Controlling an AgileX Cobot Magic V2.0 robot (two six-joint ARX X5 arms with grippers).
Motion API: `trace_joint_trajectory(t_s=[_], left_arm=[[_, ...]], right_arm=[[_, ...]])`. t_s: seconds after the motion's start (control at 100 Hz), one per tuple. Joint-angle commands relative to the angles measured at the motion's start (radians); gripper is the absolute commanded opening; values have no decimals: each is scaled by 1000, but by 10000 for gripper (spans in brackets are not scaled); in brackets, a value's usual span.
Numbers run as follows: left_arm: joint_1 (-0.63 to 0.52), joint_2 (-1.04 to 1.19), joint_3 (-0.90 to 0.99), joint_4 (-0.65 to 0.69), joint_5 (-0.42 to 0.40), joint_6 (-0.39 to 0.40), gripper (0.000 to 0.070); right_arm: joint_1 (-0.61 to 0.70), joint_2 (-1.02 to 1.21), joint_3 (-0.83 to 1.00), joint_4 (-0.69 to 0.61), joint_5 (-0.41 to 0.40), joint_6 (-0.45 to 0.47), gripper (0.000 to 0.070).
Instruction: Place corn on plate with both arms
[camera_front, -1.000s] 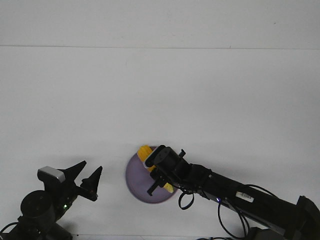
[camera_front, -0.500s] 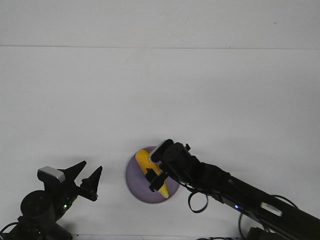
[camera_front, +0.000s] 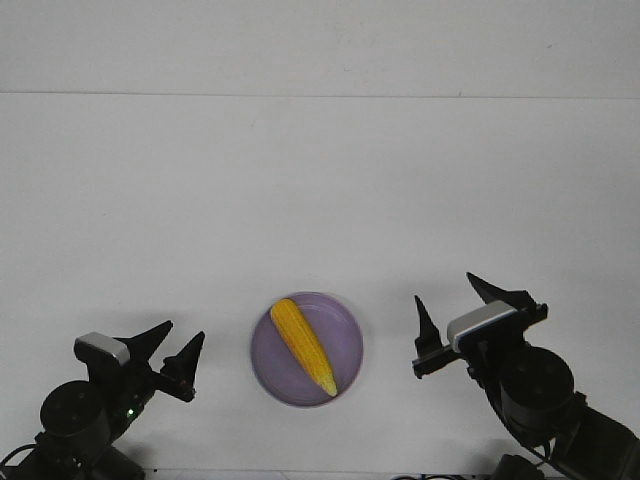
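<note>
The yellow-orange corn lies on the lavender plate near the table's front edge, its paler pointed tip toward the front right. My left gripper is open and empty, to the left of the plate. My right gripper is open and empty, to the right of the plate, apart from it.
The white table stretches back to a white wall. Both arm bases sit at the front corners.
My right gripper let go of the corn on the plate and drew back to the right, its jaws open. The left arm has not moved.
</note>
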Motion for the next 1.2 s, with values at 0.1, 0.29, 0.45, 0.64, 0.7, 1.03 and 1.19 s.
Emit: trace_joint_trajectory(t_s=[0.1, 0.29, 0.45, 0.64, 0.7, 1.03, 1.19], left_arm=[[-3, 3, 10, 15, -6, 7, 411], [-3, 3, 10, 20, -14, 18, 7], [-3, 3, 11, 24, -14, 9, 15], [-3, 3, 11, 31, -14, 10, 15], [-3, 3, 11, 30, -14, 10, 15], [-3, 3, 11, 29, -14, 11, 15], [43, -22, -8, 43, -113, 134, 15]], right_arm=[[11, -68, -103, -2, 10, 7, 422], [12, -85, -149, -10, -5, 16, 17], [12, -86, -148, -16, -5, 27, 17], [12, -87, -148, -14, -5, 27, 17], [12, -87, -148, -14, -5, 27, 17], [12, -87, -148, -14, -5, 27, 17], [12, -87, -148, -14, -5, 27, 17]])
